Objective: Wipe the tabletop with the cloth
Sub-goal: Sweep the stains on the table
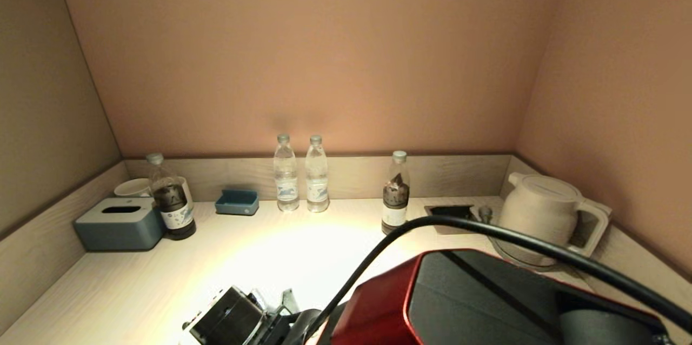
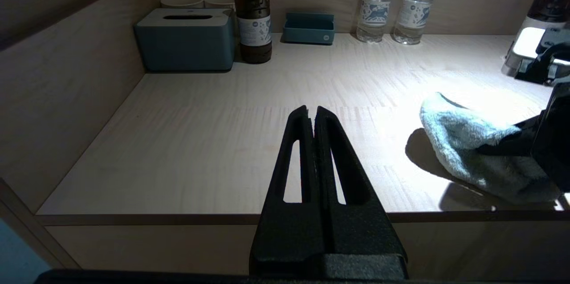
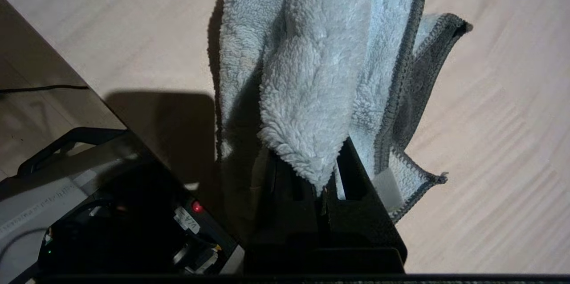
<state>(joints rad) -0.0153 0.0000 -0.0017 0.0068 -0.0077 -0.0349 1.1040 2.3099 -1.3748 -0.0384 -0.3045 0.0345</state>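
A fluffy light-blue cloth point(image 3: 311, 61) with a dark hem hangs from my right gripper point(image 3: 323, 181), which is shut on one end of it, over the pale wooden tabletop point(image 3: 490, 119). In the left wrist view the cloth point(image 2: 467, 146) hangs just above the tabletop point(image 2: 222, 141) near the front edge. My left gripper point(image 2: 311, 112) is shut and empty, raised at the table's front edge, left of the cloth. In the head view the red right arm point(image 1: 389, 307) covers the cloth.
Along the back stand a blue tissue box point(image 1: 119, 223), cups point(image 1: 132, 187), a dark bottle point(image 1: 172, 199), a blue tray point(image 1: 237, 202), two water bottles point(image 1: 285, 174), another dark bottle point(image 1: 396, 193) and a white kettle point(image 1: 546, 215). Low walls close three sides.
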